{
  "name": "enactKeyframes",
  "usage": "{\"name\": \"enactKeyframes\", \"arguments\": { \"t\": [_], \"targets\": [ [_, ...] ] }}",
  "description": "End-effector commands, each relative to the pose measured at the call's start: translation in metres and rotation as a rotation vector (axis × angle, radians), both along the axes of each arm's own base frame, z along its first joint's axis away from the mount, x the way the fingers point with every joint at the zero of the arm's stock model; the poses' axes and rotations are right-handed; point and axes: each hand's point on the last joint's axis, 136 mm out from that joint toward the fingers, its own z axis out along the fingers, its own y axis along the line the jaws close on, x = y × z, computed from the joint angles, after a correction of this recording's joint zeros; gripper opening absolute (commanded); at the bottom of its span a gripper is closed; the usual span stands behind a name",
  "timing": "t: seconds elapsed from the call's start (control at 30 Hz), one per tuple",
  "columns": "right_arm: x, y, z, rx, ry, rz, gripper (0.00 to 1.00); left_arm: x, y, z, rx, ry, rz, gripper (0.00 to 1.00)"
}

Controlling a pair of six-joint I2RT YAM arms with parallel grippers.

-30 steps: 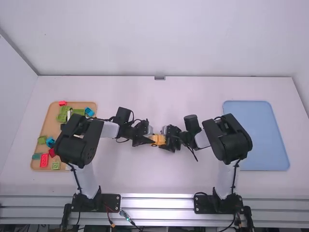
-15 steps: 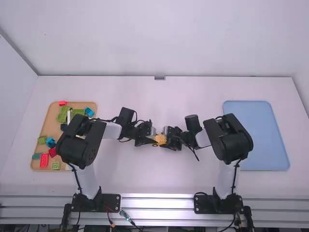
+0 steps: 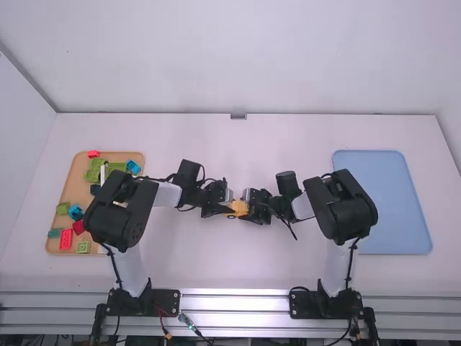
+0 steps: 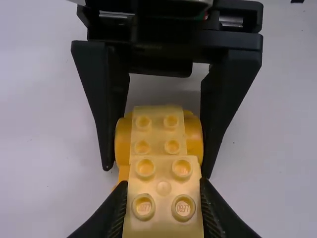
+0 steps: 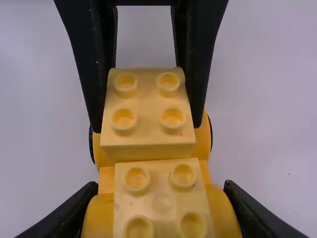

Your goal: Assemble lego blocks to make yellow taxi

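Fingers closed on the sides of a studded yellow block (image 5: 147, 111), the left hand (image 4: 163, 183) meets the right hand (image 5: 160, 186), its own fingers clamped about the rounded flanks of the yellow taxi body (image 5: 161, 218), between the two over the tabletop (image 3: 238, 270). An off-line push or uneven squeeze could skew the block or pry the joint apart. Loose bricks (image 3: 66, 238) lie well out beyond the left hand, a blue tray (image 3: 378, 202) beyond the right.
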Motion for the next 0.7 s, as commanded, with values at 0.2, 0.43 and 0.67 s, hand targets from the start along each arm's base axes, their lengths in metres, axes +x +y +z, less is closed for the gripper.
{"name": "enactKeyframes", "arguments": {
  "t": [0.2, 0.43, 0.67],
  "targets": [
    [-0.0056, 0.0024, -0.0056, -0.011, -0.004, 0.025, 0.48, -0.0025, -0.0051, -0.0088, 0.050, -0.013, -0.010, 0.02],
    [-0.0046, 0.0026, -0.0052, -0.011, -0.008, 0.024, 0.48, -0.0013, -0.0074, -0.0079, 0.046, 0.007, 0.008, 0.02],
    [-0.0045, 0.0026, -0.0052, -0.011, -0.010, 0.024, 0.47, -0.0003, -0.0062, -0.0078, 0.045, 0.016, 0.018, 0.03]
  ]
}}
